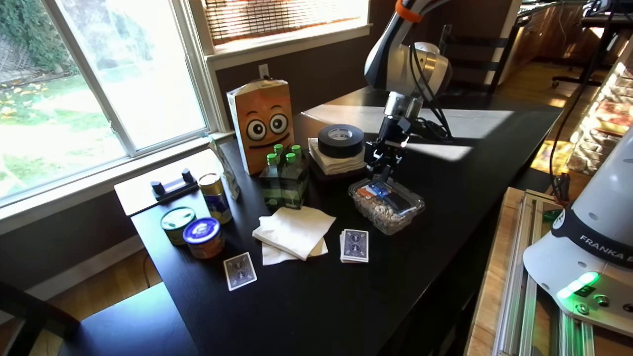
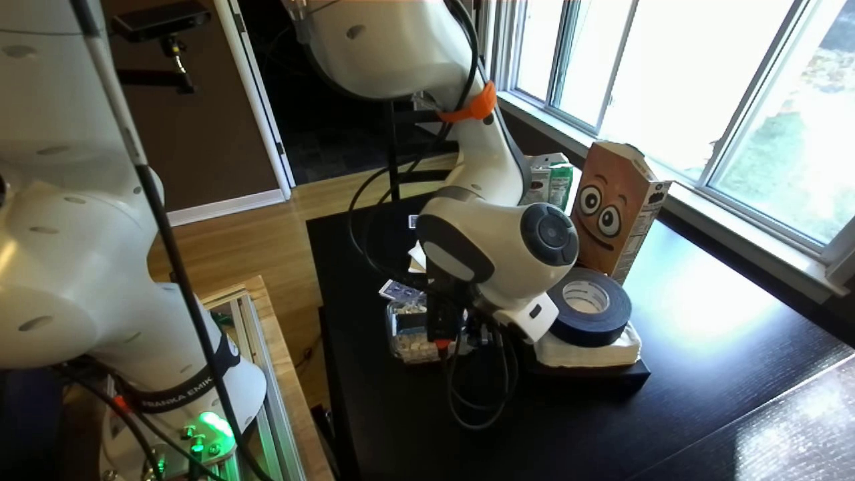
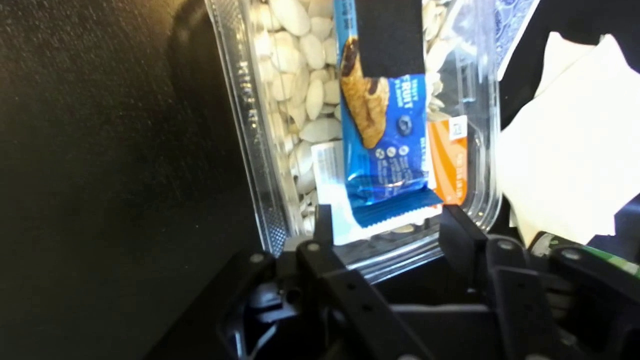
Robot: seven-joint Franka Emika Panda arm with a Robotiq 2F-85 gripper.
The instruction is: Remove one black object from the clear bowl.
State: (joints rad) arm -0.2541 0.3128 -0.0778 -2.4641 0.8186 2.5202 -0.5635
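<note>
Matte black, the object [image 3: 392, 61] has a shiny blue end.

Flat black object [image 3: 391, 57] — one end blue — inside the clear bowl [image 3: 255, 125].

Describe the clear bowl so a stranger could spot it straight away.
Over the black table, find the gripper. Right by it sits the clear bowl. Unlike the flat, blue-backed cards nearby, it's see-through, round-cornered and shows pale oval pieces inside.
</note>
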